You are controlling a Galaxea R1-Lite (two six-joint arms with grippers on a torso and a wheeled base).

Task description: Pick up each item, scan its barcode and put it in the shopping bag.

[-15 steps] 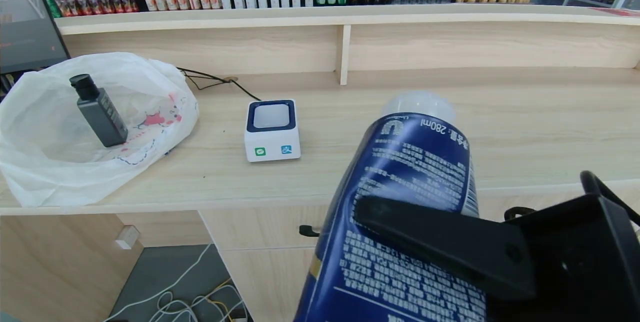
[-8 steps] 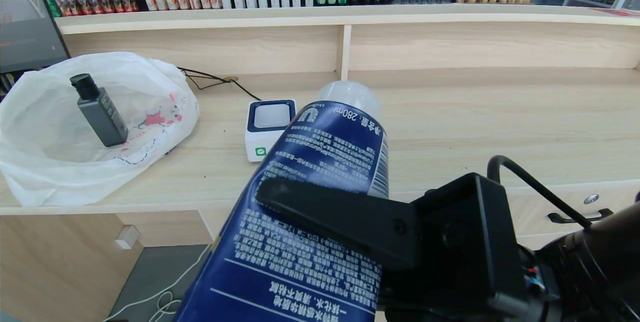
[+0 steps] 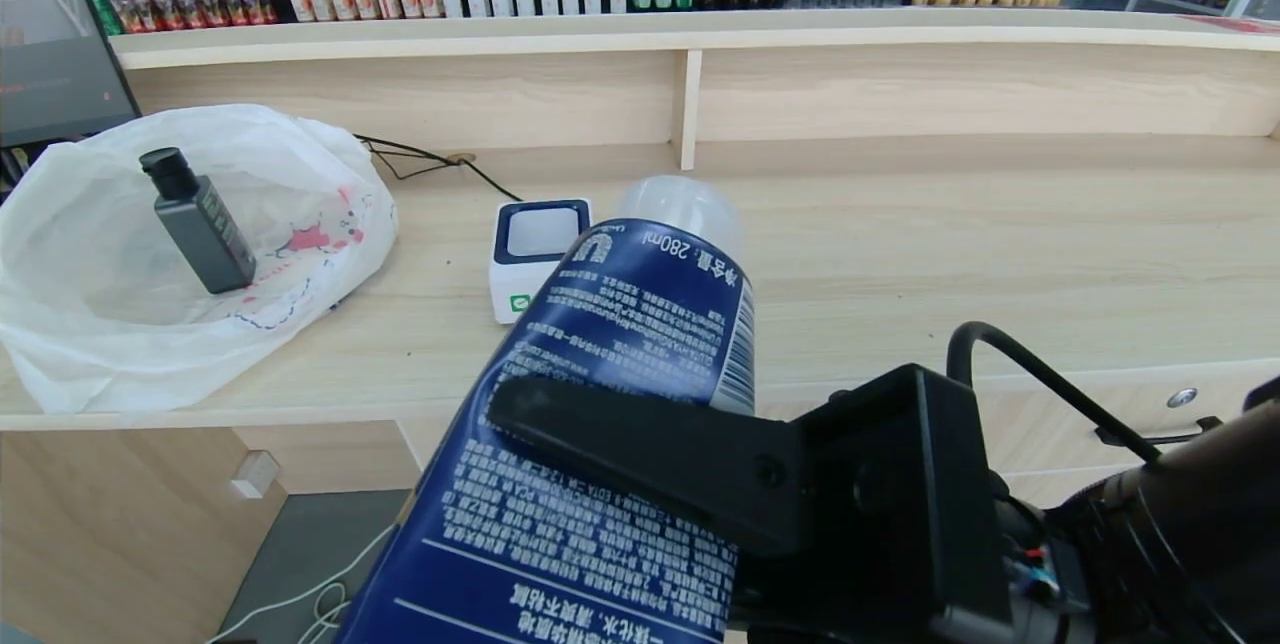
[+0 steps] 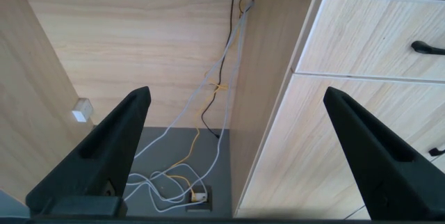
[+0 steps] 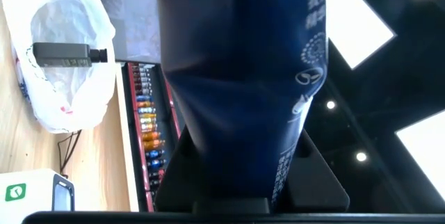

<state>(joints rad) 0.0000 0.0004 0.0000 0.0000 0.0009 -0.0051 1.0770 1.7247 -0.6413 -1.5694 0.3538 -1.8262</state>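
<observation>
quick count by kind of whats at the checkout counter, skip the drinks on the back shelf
blue squeeze tube, held in the right gripper: 1
grey bottle, in the bag: 1
shopping bag: 1
scanner: 1
total: 4

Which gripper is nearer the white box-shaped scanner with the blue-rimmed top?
Right. The right gripper holds the dark blue printed squeeze tube close by the scanner; the left gripper is below the wooden counter.

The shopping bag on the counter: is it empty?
No, a dark grey bottle with a black cap sits inside the white shopping bag.
</observation>
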